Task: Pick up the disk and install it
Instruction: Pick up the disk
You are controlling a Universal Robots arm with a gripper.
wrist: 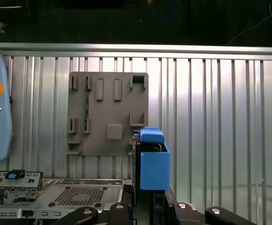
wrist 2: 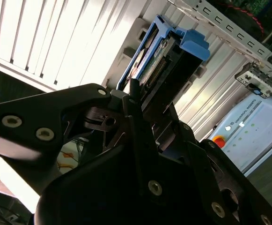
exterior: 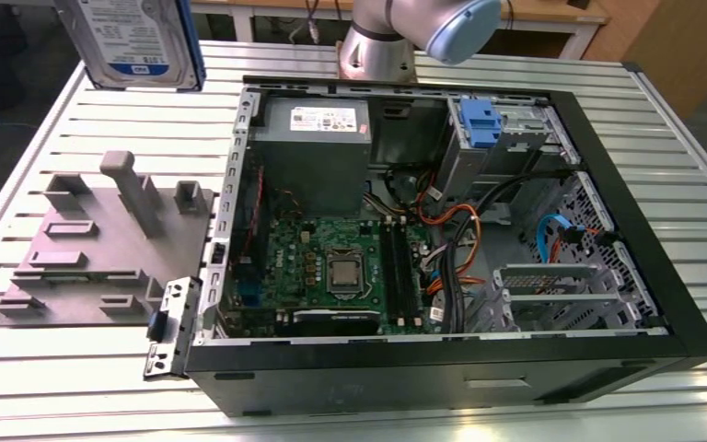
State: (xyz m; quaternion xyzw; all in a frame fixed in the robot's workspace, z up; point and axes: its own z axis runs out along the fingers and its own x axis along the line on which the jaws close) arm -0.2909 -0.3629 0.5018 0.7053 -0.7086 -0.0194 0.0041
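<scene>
Blue-framed disk [exterior: 133,41]: up in the air, clear of the case [exterior: 452,378], towards the exterior view's left.
Jaws: pinching the disk.
Fixture [exterior: 96,239]: on the surface [exterior: 34,387], beside the case.

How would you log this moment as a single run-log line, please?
tool: shut on silver-grey hard drive in blue plastic carrier | drive: held above slatted metal table | open black computer case: drive not yet installed

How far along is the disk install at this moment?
Pickup looks done: the disk hangs above the table, clear of the grey fixture. In hand: the gripper is clamped on the disk. Left: installing; the disk is outside the open computer case.
</scene>
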